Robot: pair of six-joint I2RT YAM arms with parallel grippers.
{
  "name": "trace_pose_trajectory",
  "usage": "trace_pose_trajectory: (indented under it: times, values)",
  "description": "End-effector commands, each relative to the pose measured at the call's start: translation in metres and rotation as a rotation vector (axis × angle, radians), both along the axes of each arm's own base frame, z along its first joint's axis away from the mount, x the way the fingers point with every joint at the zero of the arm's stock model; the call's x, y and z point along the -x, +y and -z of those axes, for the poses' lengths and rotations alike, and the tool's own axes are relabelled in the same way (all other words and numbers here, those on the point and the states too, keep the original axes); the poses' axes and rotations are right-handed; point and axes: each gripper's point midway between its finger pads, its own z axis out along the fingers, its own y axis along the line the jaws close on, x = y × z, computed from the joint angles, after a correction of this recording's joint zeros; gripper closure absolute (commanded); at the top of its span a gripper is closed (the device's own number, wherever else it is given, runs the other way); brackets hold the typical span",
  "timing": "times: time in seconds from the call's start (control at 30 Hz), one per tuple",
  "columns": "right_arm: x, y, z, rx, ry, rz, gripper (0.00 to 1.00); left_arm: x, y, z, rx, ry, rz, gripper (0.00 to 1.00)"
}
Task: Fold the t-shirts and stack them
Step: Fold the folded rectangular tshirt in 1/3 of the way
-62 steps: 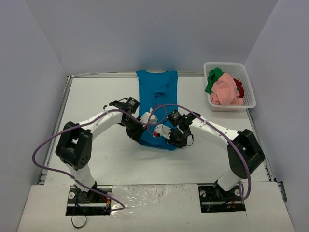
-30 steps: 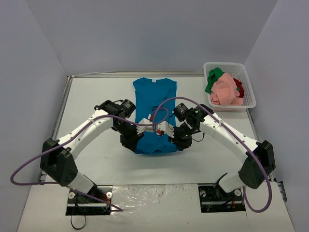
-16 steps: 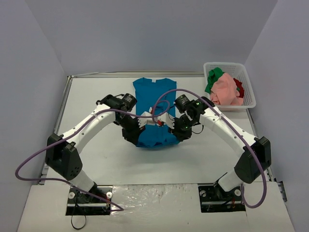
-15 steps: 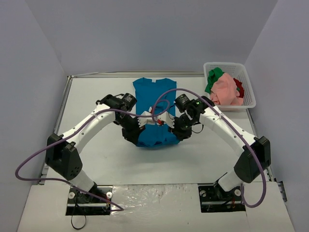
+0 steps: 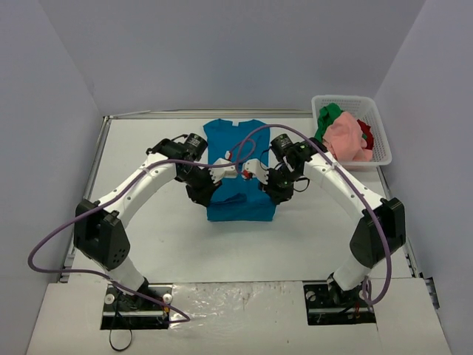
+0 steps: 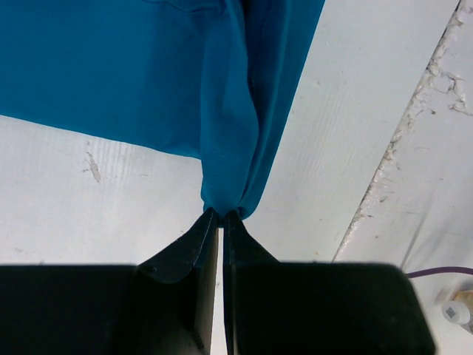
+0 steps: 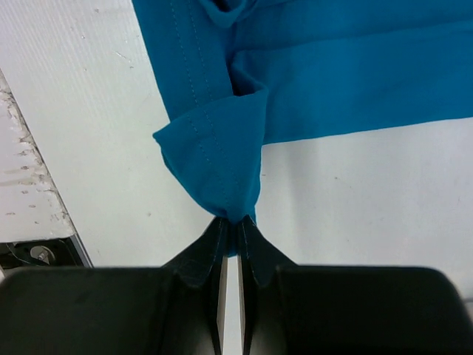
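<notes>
Top external view shows the change: across the table (image 5: 310, 237), both my arms have swung away from the near edge, carrying the near hem of the teal-blue shirt (image 5: 240, 207) up, still short of its middle, so the cloth now lies shorter. I judge the half-fold underway, not yet laid down. The basket (image 5: 347, 98) holds the pink shirt (image 5: 344, 137), green shirt (image 5: 327, 118) and red shirt (image 5: 365, 132). My left gripper (image 6: 220, 216) and right gripper (image 7: 237, 220) each stay pinched tight on a bunched hem corner
</notes>
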Motion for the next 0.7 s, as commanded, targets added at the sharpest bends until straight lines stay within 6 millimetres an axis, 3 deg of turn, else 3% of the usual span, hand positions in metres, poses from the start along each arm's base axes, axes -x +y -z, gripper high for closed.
trace_pose_trajectory:
  times: [0.0, 0.43, 0.67]
  values:
    - [-0.006, -0.007, -0.001, 0.012, 0.021, 0.055, 1.0, -0.013, -0.005, -0.018, 0.023, -0.083, 0.026, 0.98]
    - [-0.008, -0.013, 0.0, 0.009, 0.011, 0.083, 1.0, -0.018, -0.006, -0.019, 0.024, -0.098, 0.009, 0.97]
    - [-0.021, -0.018, -0.003, 0.02, -0.02, 0.112, 1.0, -0.028, -0.009, -0.019, 0.031, -0.133, -0.019, 0.98]
